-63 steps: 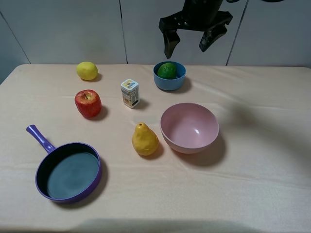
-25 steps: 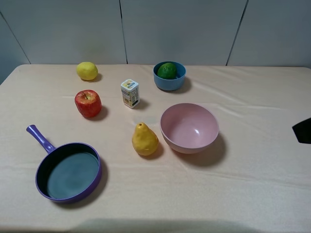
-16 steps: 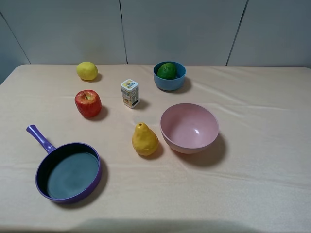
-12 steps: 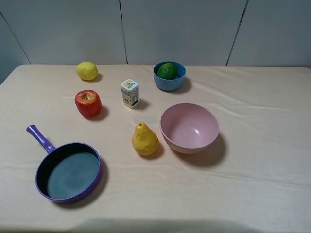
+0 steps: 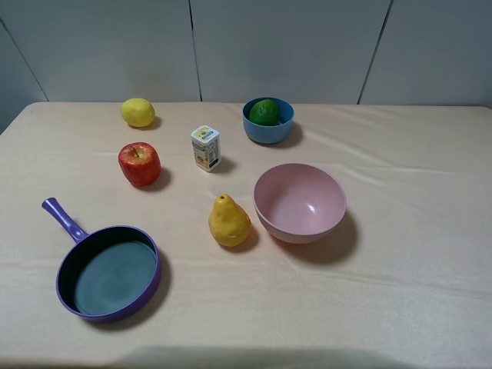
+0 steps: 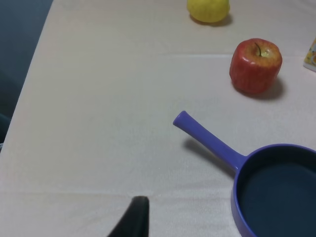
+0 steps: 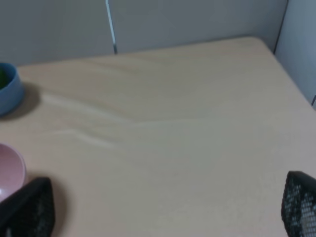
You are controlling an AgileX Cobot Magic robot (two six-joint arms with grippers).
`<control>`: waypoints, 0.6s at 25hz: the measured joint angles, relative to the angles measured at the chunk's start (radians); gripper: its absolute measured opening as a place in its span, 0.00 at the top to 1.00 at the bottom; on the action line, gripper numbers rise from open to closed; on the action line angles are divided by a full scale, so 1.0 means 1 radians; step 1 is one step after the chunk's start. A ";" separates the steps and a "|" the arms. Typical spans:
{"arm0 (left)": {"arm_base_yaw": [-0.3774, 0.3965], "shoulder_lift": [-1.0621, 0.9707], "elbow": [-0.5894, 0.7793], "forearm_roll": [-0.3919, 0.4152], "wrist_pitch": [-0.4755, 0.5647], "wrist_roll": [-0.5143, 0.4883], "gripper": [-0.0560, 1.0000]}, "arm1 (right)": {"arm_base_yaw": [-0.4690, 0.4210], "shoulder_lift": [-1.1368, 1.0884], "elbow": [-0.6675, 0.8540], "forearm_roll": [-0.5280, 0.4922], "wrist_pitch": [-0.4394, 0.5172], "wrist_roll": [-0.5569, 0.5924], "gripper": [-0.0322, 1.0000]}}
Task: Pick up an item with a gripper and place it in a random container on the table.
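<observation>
Overhead, I am viewing the table [image 5: 415, 307], its beige cloth creasing slightly before grey wall panels. I am seeing the lime [image 5: 264, 112], dark green and bumpy, sitting inside the blue bowl [image 5: 268, 132] at the far edge. I am noting the lemon [image 5: 137, 112], apple [image 5: 139, 164], carton [image 5: 205, 147], pear [image 5: 228, 221], pink bowl [image 5: 300, 204] and purple pan [image 5: 108, 271] lying apart. I am holding the right gripper [image 7: 163, 207] spread wide, empty; the left gripper's [image 6: 132, 221] state I cannot tell.
</observation>
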State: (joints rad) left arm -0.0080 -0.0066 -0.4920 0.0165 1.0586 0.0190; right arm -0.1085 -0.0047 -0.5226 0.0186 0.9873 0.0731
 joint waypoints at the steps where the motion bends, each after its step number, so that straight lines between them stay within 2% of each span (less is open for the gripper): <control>1: 0.000 0.000 0.000 0.000 0.000 0.000 0.03 | 0.003 0.000 0.001 -0.004 0.015 -0.004 0.30; 15: 0.000 0.000 0.000 0.000 0.000 0.000 0.03 | 0.011 -0.002 0.021 -0.008 0.035 -0.019 0.30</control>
State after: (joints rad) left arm -0.0080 -0.0066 -0.4920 0.0165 1.0586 0.0190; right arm -0.0974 -0.0067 -0.5014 0.0106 1.0225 0.0544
